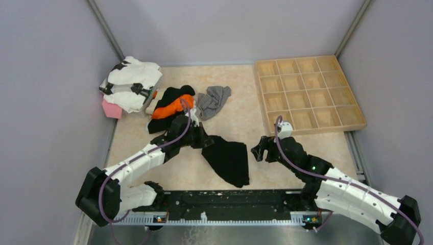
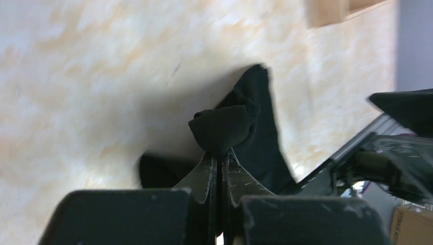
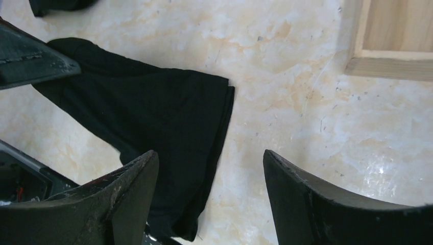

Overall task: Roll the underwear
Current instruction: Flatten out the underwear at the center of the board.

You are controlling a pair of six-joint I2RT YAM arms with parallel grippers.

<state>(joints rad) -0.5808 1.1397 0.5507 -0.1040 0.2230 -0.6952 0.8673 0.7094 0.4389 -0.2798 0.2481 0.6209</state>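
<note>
The black underwear [image 1: 227,160] lies spread flat on the table between the two arms. My left gripper [image 1: 207,141] is shut on its upper left corner. In the left wrist view the fingertips [image 2: 220,156] pinch a bunched fold of the black cloth [image 2: 224,126], lifted slightly off the table. My right gripper [image 1: 257,151] hovers open just right of the garment. Its fingers [image 3: 210,164] are both right of the cloth's right edge [image 3: 153,112] without touching it. The grey striped underwear [image 1: 213,100] lies crumpled further back.
A pile of black and orange clothes [image 1: 171,107] sits behind the left arm, with a white garment [image 1: 130,81] and a pink block [image 1: 111,109] at the back left. A wooden compartment tray [image 1: 309,92] fills the back right; its corner [image 3: 393,48] shows in the right wrist view.
</note>
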